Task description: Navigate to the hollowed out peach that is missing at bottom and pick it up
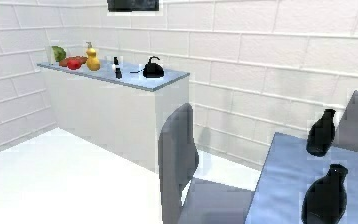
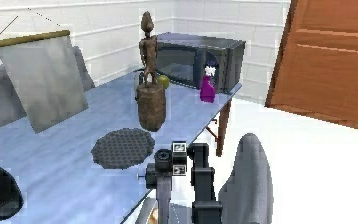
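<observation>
Close in on the arm side, your gripper (image 2: 155, 178) shows against the blue table (image 2: 57, 170), just beside a dark round mat (image 2: 122, 148). You cannot tell whether it holds anything, nor how its fingers are set. Beyond the mat stands a wooden statue (image 2: 149, 80), then a microwave (image 2: 199, 58). Looking ahead, a grey chair (image 1: 177, 150) is near you. Farther off, on the white counter (image 1: 107, 105), an orange-yellow fruit (image 1: 92, 62) sits between red produce (image 1: 74, 63) and a black kettle (image 1: 152, 68).
</observation>
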{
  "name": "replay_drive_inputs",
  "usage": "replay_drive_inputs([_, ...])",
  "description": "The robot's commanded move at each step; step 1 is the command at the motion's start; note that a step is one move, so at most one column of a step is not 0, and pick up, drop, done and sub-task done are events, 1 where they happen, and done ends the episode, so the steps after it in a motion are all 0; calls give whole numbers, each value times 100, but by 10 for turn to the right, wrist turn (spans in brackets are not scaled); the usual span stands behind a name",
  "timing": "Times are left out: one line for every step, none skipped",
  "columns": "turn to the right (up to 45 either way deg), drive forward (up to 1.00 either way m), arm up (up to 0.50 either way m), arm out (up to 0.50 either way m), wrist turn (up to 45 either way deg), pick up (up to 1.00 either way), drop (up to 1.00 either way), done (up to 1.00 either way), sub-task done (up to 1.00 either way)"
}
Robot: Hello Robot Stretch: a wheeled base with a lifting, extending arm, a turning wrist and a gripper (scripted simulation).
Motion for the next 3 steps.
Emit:
replay_drive_inputs([0,0,0,0,450,0,0,0,0])
replay_drive_inputs([0,0,0,0,450,0,0,0,0])
replay_drive_inputs([0,0,0,0,450,0,0,0,0])
